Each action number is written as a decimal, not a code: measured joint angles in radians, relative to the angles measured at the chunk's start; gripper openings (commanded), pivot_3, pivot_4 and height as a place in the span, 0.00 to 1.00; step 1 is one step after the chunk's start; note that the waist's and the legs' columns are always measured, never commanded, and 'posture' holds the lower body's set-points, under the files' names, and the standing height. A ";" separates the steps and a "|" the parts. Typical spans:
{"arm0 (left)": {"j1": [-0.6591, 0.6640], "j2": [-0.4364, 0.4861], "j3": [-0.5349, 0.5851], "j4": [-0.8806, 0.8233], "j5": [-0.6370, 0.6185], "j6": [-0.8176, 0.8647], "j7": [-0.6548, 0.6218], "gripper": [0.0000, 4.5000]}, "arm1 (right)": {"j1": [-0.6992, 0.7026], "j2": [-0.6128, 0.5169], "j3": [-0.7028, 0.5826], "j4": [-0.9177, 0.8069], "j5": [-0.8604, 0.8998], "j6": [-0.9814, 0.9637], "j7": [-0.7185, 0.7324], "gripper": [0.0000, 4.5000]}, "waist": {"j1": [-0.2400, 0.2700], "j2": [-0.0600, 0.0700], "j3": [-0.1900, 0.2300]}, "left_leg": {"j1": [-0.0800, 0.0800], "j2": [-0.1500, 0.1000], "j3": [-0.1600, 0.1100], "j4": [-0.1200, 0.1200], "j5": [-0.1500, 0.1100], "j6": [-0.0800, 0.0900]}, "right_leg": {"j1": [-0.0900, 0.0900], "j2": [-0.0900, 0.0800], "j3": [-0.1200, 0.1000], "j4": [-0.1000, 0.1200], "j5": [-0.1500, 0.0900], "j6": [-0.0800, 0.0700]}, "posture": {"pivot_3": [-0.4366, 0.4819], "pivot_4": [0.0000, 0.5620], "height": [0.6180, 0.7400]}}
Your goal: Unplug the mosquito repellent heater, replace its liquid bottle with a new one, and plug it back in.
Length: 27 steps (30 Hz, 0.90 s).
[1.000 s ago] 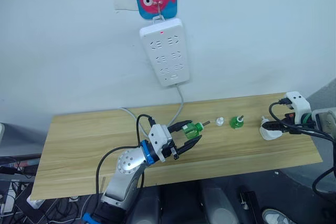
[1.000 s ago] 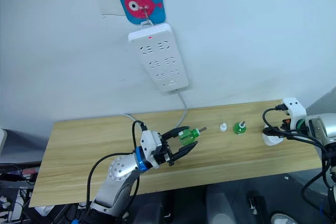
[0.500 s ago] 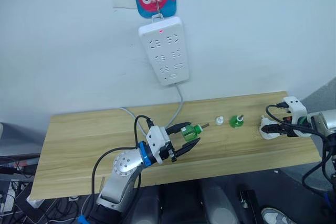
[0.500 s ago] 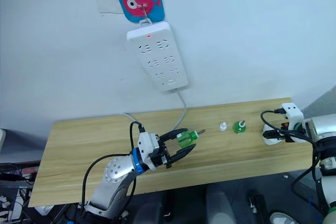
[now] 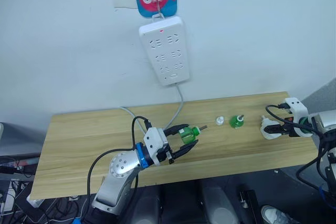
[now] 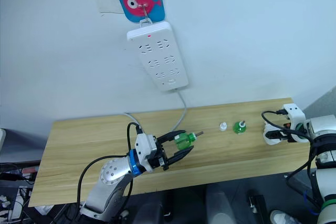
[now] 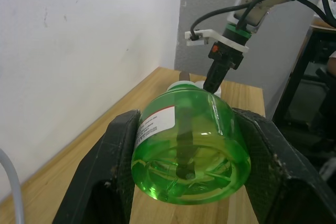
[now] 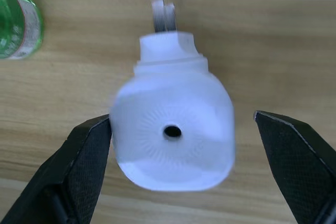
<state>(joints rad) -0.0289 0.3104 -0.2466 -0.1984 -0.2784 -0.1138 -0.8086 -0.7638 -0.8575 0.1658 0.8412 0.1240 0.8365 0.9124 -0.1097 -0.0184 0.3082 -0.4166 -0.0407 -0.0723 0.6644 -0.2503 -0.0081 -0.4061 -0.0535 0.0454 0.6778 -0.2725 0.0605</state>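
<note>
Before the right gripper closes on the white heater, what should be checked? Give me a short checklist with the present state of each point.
1. Heater lies between the right gripper's fingers: ok.
2. Right gripper open wide enough: ok, one finger near the shell, the other apart from it.
3. Heater unplugged from the power strip: ok, it lies on the table.
4. Old bottle out of the heater: cannot tell.
5. New bottle held by the left gripper: ok.
6. Second small bottle away from the heater: ok.
</note>
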 measured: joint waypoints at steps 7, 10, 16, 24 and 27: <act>-0.001 -0.001 0.000 0.000 0.000 0.002 0.013 0.51 | -0.002 0.010 0.024 0.046 -0.059 -0.073 0.051 0.99 | 0.001 0.000 0.002 | 0.000 0.000 0.000 0.000 0.000 0.000 | 0.000 0.000 0.000 0.000 0.000 0.000 | 0.33 0.62 1.00; -0.001 0.000 0.000 0.000 0.001 0.002 0.016 0.51 | -0.014 0.017 0.024 0.074 -0.074 -0.090 0.052 0.99 | 0.001 -0.001 0.005 | 0.000 0.000 0.000 0.000 0.000 0.000 | 0.000 0.000 0.000 0.000 0.000 0.000 | 0.33 0.63 1.00; 0.016 0.000 0.001 -0.002 0.006 0.002 0.035 0.51 | -0.048 0.037 0.024 0.133 -0.105 -0.133 0.053 0.99 | 0.002 -0.001 0.008 | 0.000 0.000 0.000 -0.001 0.000 0.000 | 0.000 0.000 0.000 0.000 0.000 0.000 | 0.35 0.64 1.00; 0.033 0.000 0.000 -0.029 0.011 0.003 0.053 0.51 | -0.064 0.043 0.020 0.190 -0.140 -0.174 0.055 0.70 | 0.005 -0.001 0.010 | 0.000 0.000 0.000 -0.001 0.000 0.000 | 0.000 0.000 0.001 -0.001 0.000 0.000 | 0.36 0.64 1.00; 0.033 0.001 0.000 -0.029 0.011 0.003 0.056 0.51 | -0.086 0.038 0.012 0.206 -0.144 -0.190 0.056 0.66 | 0.005 -0.004 0.012 | 0.000 0.000 -0.001 -0.001 0.000 0.000 | 0.000 0.000 0.000 0.000 0.000 0.000 | 0.36 0.64 1.00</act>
<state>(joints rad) 0.0044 0.3114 -0.2465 -0.2270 -0.2671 -0.1109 -0.7529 -0.8495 -0.8197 0.1780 1.0472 -0.0203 0.6462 0.9687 -0.1049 -0.0222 0.3204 -0.4163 -0.0404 -0.0729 0.6638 -0.2503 -0.0082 -0.4058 -0.0537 0.0452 0.6773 -0.2724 0.0605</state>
